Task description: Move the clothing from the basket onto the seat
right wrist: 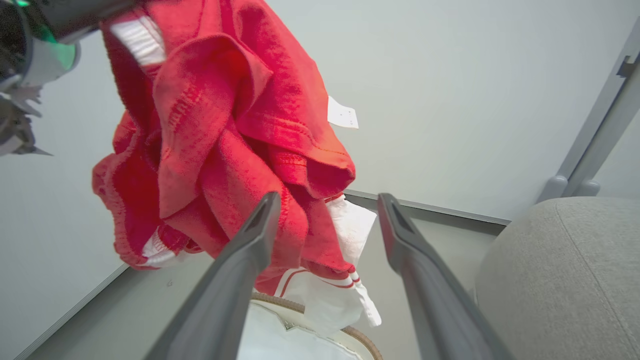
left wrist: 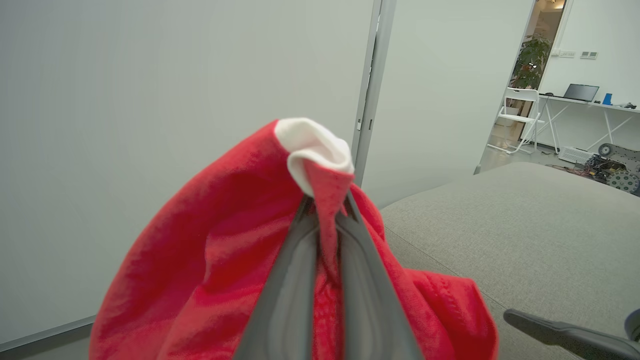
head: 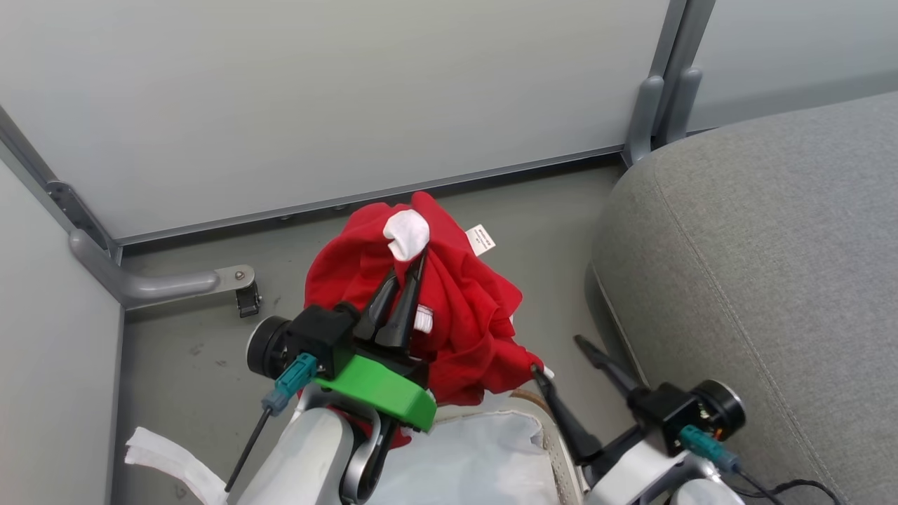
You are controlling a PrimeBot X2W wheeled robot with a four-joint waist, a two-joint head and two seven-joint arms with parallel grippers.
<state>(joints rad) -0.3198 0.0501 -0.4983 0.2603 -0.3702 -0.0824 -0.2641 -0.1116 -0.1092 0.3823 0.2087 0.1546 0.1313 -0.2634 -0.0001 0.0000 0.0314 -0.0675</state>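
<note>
Left gripper (head: 409,272), clamped on the red clothing (head: 463,315) that hangs down over the basket (head: 554,449), has the seat (head: 758,266) at three o'clock.

The left hand (head: 405,275) points up from its pale forearm (head: 309,456), both dark fingers pinched together on a fold of the clothing (head: 463,315). The right hand (head: 561,358) sits lower right, fingers spread apart.

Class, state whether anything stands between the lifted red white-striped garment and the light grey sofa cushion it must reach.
Only the robot's own open right gripper, low between the red fabric garment, pinched in the left gripper, and the light grey sofa cushion; nothing else visible.
</note>
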